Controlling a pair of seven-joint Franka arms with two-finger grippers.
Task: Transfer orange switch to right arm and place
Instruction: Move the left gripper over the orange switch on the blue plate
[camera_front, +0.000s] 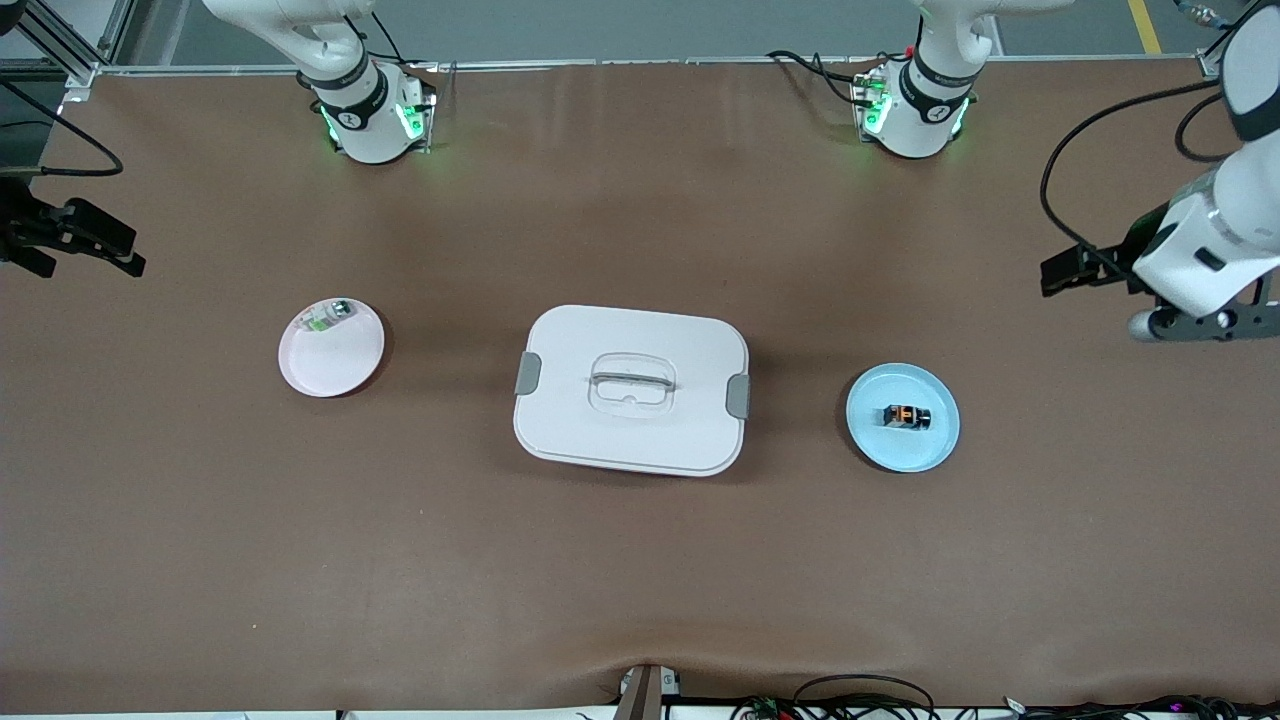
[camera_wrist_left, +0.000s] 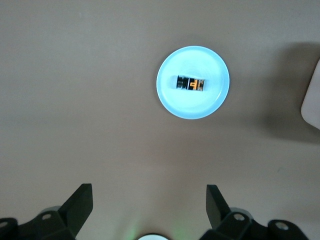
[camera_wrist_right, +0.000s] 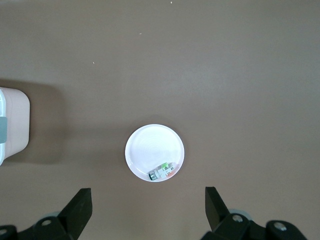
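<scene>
Fingers spread wide on both, nothing held. Left gripper (camera_wrist_left: 146, 210) hangs high near the blue plate (camera_front: 935, 445), likely staging to pick the switch (camera_front: 906, 416) lying there; right gripper (camera_wrist_right: 146, 210) waits over the pink plate (camera_wrist_right: 145, 150).

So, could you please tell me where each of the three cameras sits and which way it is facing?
Front view: high across the table, facing both bases; shows the white lidded box between two plates, and the left claw.
Left wrist view: on the left arm, looking straight down at the blue plate holding the orange switch; its open claw shows.
Right wrist view: on the right arm, looking down at the pink plate with the green-and-silver part; its open right claw shows.
Shared: front and left wrist views both show the switch.
</scene>
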